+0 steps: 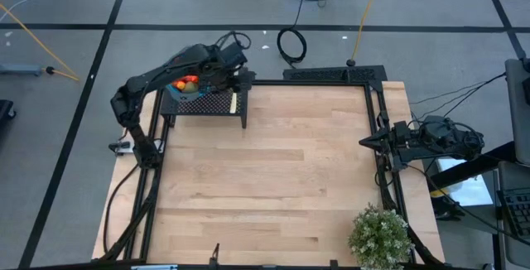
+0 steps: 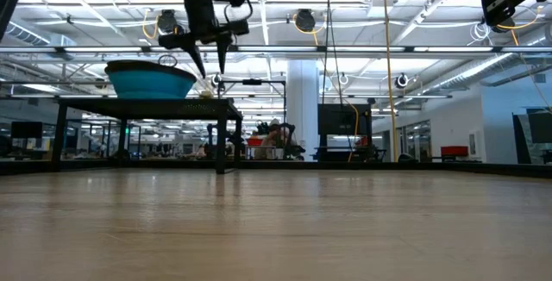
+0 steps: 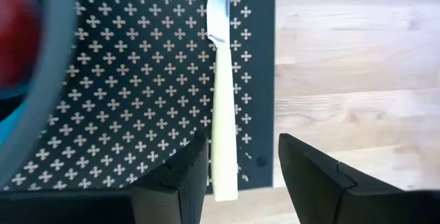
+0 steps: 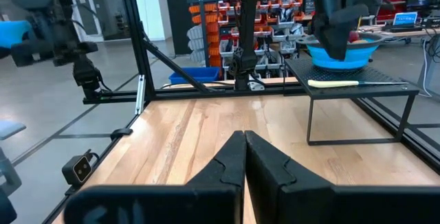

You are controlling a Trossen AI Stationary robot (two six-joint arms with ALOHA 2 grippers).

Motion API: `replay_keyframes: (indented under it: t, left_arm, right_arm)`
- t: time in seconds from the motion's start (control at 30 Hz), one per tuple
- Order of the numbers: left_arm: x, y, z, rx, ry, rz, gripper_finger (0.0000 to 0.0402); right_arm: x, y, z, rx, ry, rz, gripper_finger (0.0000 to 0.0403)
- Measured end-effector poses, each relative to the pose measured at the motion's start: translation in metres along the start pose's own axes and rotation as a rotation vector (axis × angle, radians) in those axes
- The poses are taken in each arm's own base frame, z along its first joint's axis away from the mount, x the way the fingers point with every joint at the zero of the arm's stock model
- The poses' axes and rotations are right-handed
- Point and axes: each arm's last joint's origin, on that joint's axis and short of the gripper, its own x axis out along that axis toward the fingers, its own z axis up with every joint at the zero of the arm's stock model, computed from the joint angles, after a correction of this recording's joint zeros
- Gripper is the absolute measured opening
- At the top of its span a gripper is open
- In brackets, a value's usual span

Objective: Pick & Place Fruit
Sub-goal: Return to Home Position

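1. A wooden table (image 1: 273,187), seen from above, has a dark arm at each side.
2. A black perforated shelf (image 1: 217,104) on legs stands at the far left corner of the table.
3. A blue bowl (image 2: 151,80) sits on the left part of the shelf.
4. The fruit (image 1: 187,84) lies inside the bowl. Red-orange and green pieces show from above, partly hidden by the left arm. A dark red round piece shows in the left wrist view. The number of pieces cannot be told.
5. A pale knife (image 3: 221,100) lies flat on the right part of the shelf. It is near the bowl but not touching it. It runs near to far along the shelf's right edge.
6. The left gripper (image 3: 242,150) hangs above the shelf, right of the bowl, pointing down. Its fingers are partly open, one on each side of the knife's handle, and they hold nothing. In the low view the tips are clear above the shelf top.
7. The right gripper (image 1: 365,142) is at the table's right edge, about midway between near and far. It points left across the table. Its fingers are pressed together with nothing between them.
8. A small green plant (image 1: 379,235) stands at the near right corner of the table.
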Motion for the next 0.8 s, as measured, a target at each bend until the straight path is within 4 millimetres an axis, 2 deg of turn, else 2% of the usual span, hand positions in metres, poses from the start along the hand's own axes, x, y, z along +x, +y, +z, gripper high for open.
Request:
replay_keyframes:
  t: [0.23, 0.43, 0.63, 0.8]
  left_arm:
    - [-0.039, 0.013, -0.007, -0.005, -0.089, -0.071, 0.0175]
    - [-0.073, 0.021, -0.025, 0.029, -0.166, -0.134, 0.0175]
    - [-0.101, 0.030, -0.048, 0.150, -0.251, -0.171, 0.0175]
    - [-0.120, 0.026, -0.067, 0.293, -0.307, -0.272, 0.0174]
  right_arm:
    - [0.000, 0.000, 0.000, 0.000, 0.000, 0.000, 0.0000]
    - [0.000, 0.000, 0.000, 0.000, 0.000, 0.000, 0.0000]
    - [0.000, 0.000, 0.000, 0.000, 0.000, 0.000, 0.0000]
    - [0.000, 0.000, 0.000, 0.000, 0.000, 0.000, 0.0000]
